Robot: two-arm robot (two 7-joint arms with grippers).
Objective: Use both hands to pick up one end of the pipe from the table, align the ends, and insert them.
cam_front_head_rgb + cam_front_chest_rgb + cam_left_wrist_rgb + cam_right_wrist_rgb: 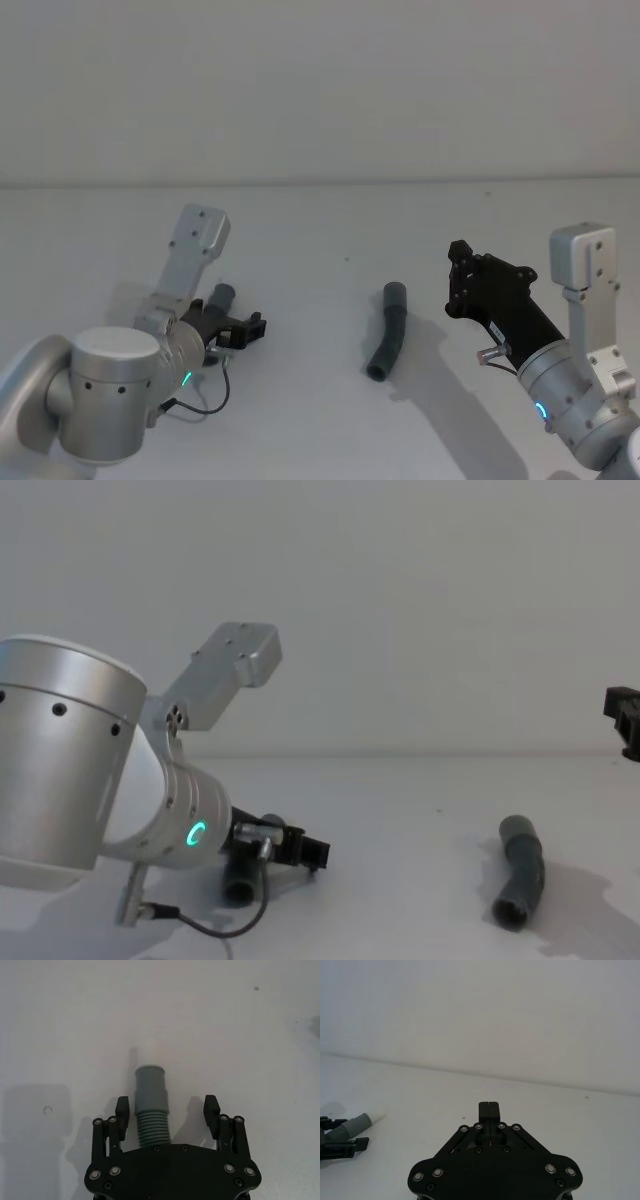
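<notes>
White matte table (300, 230), plain pale wall behind. You have two pipe pieces and two grippers to account for. On your left, pipe piece one (151, 1105) lies on the table with its ribbed part between the fingers (123, 1107) of the left gripper (167, 1104). The jaws are spread, with a gap to the pipe on both sides, so nothing is grasped. Its white tip (376, 1116) is hard to make out against the table from the left wrist. Mid-table, pipe piece two (389, 332) lies free and bent, its hollow socket (510, 911) towards the robot. To its right the right gripper (489, 1108) hangs above the table, fingers pressed together, empty. The chest view cuts it off at the edge.
</notes>
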